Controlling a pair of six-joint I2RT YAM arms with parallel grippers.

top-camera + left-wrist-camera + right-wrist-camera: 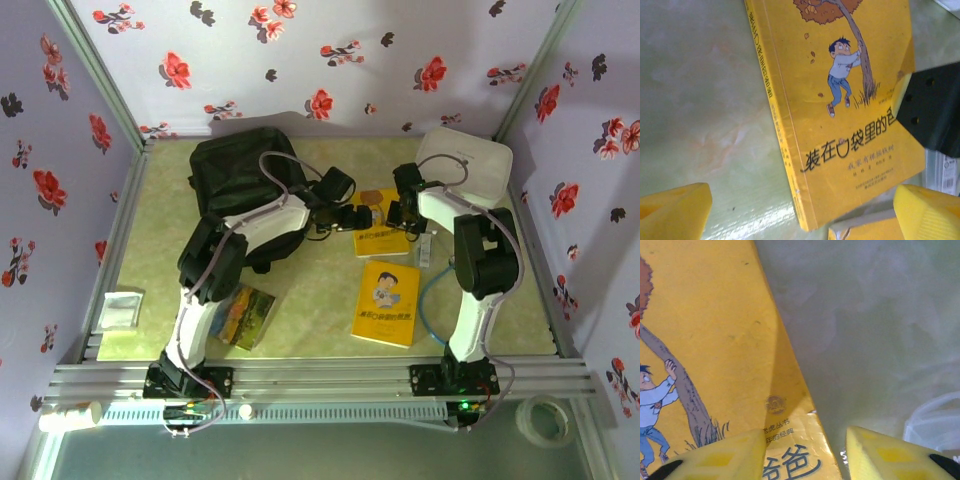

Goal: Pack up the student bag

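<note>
1. The colourful book (245, 317) lies flat on the desk (310, 340), near the base of the left arm and well apart from both tools. I think it is not yet packed.
2. The student bag (240, 165) lies on the far left part of the desk, behind the left arm, which hides a piece of it (I cannot tell whether its zipper is open). It is on the left arm's side, so that arm is probably the one to bring things to it.
3. The left tool (800, 212) hangs low over a corner of the yellow book (840, 100). Its jaws are wide, with one pad far to each side, and they hold nothing. I judge this wide stance leaves room to take the book by its edge.
4. The yellow book (the cover shows a boy hugging a tree) lies flat in the middle of the desk, between the two tools and near the bag. A second yellow book (388, 302) lies just beside it, closer to the arm bases.
5. The right tool (805, 455) is low at the opposite edge of the same book, with its jaws about half apart. One pad is above the cover and the other above bare desk, and as far as I can see they pinch nothing. Probably it is there to steady or raise the thin edge, because a flat book is difficult to pick up.
6. The white case (470, 165) rests in the far right corner, well apart from the bag.
</note>
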